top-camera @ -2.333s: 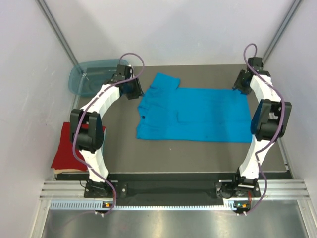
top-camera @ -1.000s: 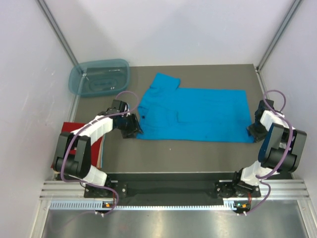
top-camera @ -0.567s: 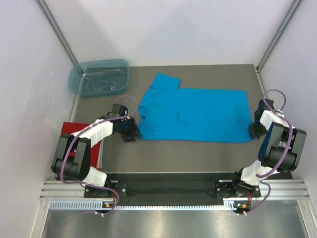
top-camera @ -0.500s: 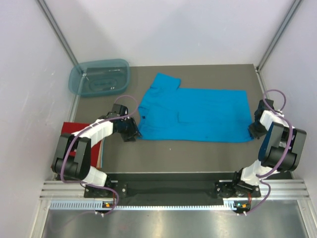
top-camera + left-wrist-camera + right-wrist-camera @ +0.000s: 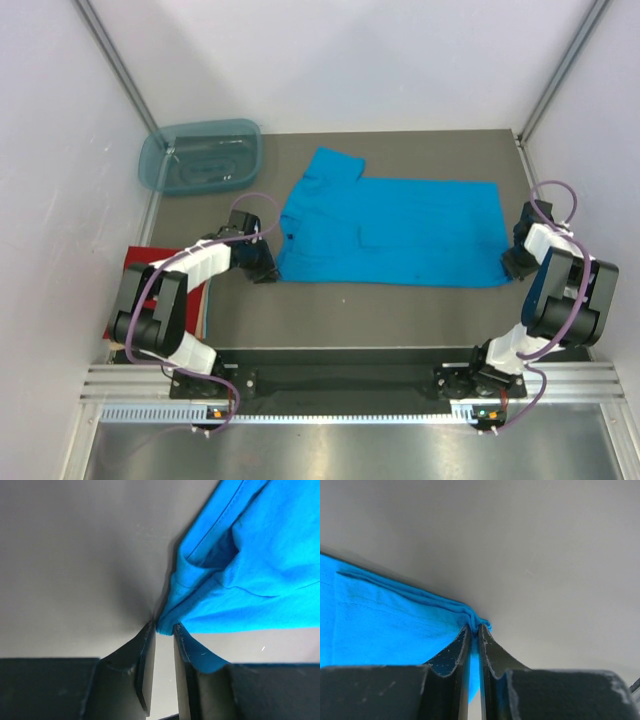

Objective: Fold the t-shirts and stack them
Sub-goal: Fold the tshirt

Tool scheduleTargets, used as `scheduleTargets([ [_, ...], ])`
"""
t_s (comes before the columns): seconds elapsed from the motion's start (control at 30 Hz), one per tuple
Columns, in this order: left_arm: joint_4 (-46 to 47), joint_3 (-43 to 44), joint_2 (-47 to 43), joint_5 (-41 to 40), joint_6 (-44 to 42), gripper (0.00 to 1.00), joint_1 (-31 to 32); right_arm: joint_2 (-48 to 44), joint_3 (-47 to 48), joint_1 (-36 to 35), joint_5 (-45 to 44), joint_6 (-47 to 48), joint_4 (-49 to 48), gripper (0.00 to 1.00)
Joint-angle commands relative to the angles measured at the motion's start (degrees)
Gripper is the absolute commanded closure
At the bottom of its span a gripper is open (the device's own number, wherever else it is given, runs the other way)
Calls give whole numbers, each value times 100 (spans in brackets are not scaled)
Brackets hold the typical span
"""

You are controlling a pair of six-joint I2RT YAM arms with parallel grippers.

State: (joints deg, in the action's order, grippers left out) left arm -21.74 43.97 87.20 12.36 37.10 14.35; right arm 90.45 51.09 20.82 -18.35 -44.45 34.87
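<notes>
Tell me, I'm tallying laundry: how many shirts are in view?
2. The blue shirt lies spread across the table; the red shirt lies folded at its near-left edge, partly hidden by the left arm. More may be hidden beneath.

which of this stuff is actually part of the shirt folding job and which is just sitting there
Part of the job:
turquoise t-shirt, spread flat
red t-shirt, folded, at the near left edge
left fingers and right fingers, one pair at each near corner of the turquoise t-shirt

Just lying about:
blue-green plastic tub, far left corner
</notes>
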Motion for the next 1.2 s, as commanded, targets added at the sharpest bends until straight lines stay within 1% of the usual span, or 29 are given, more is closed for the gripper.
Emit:
scheduleTargets([
  [0.0,284,191,87,-15,-212,74,15,-54,-170,80,-266,103,-183,100],
  [0.03,310,200,78,125,-238,73,15,-80,-170,80,-240,112,-183,100],
  [0.07,310,209,78,178,-291,69,24,-89,-178,80,-222,120,-191,100],
  [0.13,284,183,26,127,-309,67,42,-90,-187,80,-213,138,-200,100],
  [0.23,284,95,-80,21,-326,67,50,-98,-205,80,-274,155,-209,100],
  [0.33,249,121,34,3,-370,70,50,-81,-213,107,-275,164,-191,100],
  [0.37,249,147,104,38,-379,72,50,-81,-214,107,-274,173,-200,100],
  [0.47,205,226,192,56,-397,86,59,-142,-240,115,-274,191,-191,100],
  [0.5,170,261,201,39,-405,94,68,-151,-249,124,-292,217,-165,100],
  [0.57,-48,401,184,-14,-493,100,94,-195,-240,142,-336,243,-130,100],
  [0.63,-304,542,175,-295,-572,100,121,-221,-205,168,-327,243,10,100],
  [0.7,-671,762,218,-374,-695,100,121,-318,-205,177,-275,270,107,100],
  [0.83,-1086,956,324,-471,-897,100,173,-564,-362,168,-301,314,292,100],
  [0.97,-1175,755,263,-551,-933,100,200,-906,-609,168,-292,296,301,100],
  [1.17,-1166,350,17,-594,-836,100,331,-1082,-872,177,-380,279,477,100],
])
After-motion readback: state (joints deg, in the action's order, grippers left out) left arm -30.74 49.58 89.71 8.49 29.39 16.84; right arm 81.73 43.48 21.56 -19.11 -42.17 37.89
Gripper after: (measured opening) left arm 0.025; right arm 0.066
